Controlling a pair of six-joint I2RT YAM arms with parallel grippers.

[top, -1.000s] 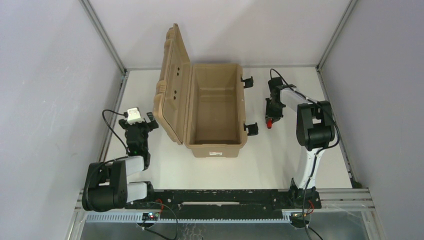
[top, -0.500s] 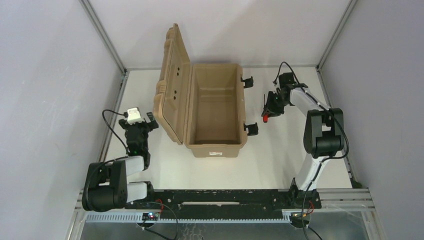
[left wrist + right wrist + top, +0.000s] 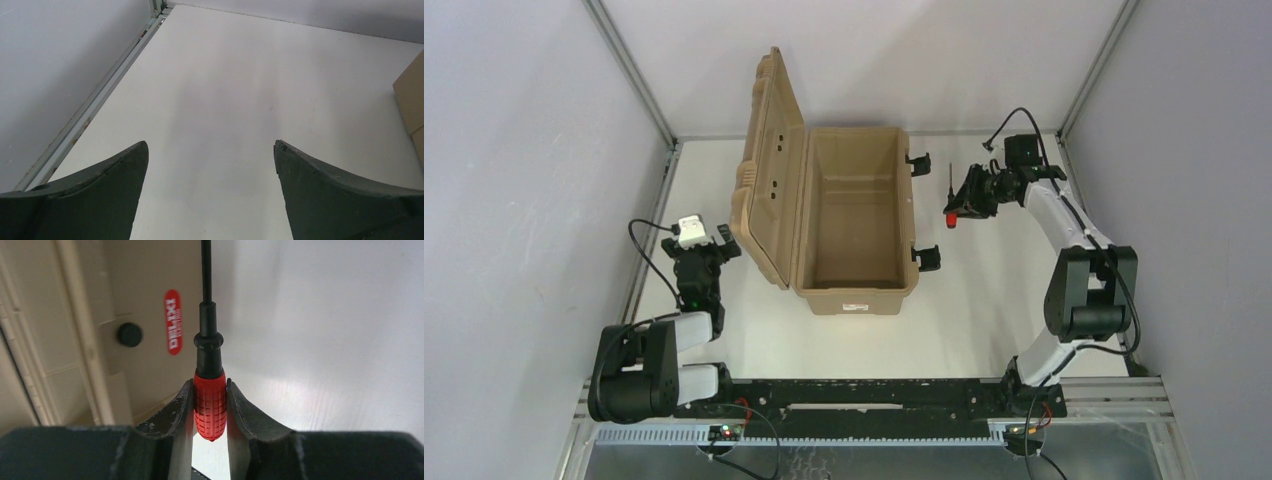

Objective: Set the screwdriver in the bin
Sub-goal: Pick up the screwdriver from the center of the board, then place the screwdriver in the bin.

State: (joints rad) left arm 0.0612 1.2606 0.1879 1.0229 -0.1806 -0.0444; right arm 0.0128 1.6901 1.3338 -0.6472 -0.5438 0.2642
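Observation:
The screwdriver has a red ribbed handle and a thin dark shaft. My right gripper is shut on the handle and holds it off the table, just right of the bin; it also shows in the top view. The bin is a tan case with its ribbed lid standing open on the left and an empty inside; its outer wall with a red label shows in the right wrist view. My left gripper is open and empty, low over the table left of the bin.
Two black latches stick out from the bin's right wall, near the held screwdriver. A metal rail borders the table's left edge. The bin's lid edge shows at the right of the left wrist view.
My right gripper has lifted the screwdriver off the table and carried it up and back beside the bin's right wall. The left arm has not moved.

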